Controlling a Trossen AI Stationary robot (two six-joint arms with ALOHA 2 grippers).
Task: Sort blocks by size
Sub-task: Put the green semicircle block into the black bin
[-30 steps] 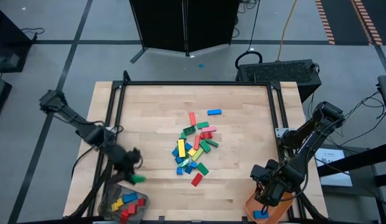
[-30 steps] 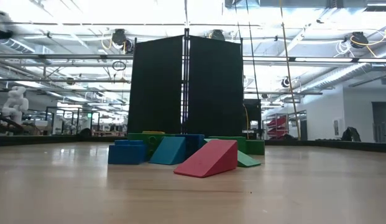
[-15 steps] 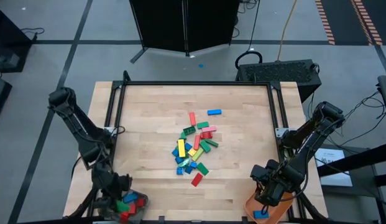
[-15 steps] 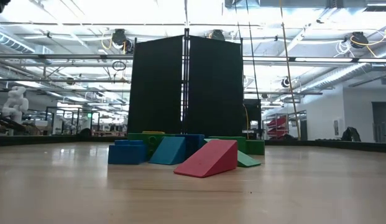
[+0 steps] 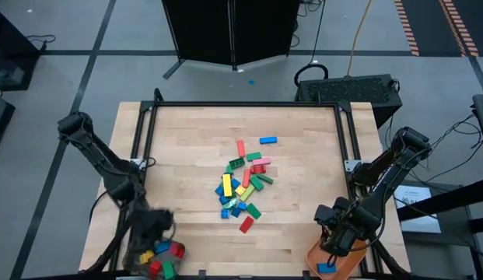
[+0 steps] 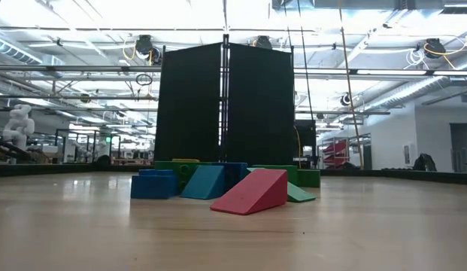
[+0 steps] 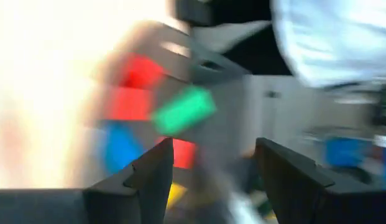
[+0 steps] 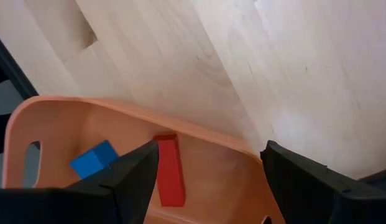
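At the near left corner of the table, the left gripper (image 5: 152,225) hovers over the grey plastic container (image 5: 145,259). Its fingers stand apart with nothing between them, and a green rectangular brick (image 7: 183,110) shows beyond them, over the red, blue and yellow plastic bricks (image 5: 165,251) already lying in that container. Whether it is resting or mid-fall, I cannot tell.

At the near right corner, the right gripper (image 5: 340,237) hangs over the orange plastic tray (image 8: 56,121) with its jaws wide and empty. That tray holds only a blue oblong brick (image 8: 93,160) and a red long brick (image 8: 168,169).

Farther in, near the middle of the wooden table (image 5: 179,140), the main heap of mixed coloured bricks (image 5: 241,183) lies unsorted, with a red brick (image 5: 246,225) just nearer than it and a blue brick (image 5: 267,140) apart on the far side.

By my judgement the sorting is under way but less than half done: most bricks are yet to be carried off.
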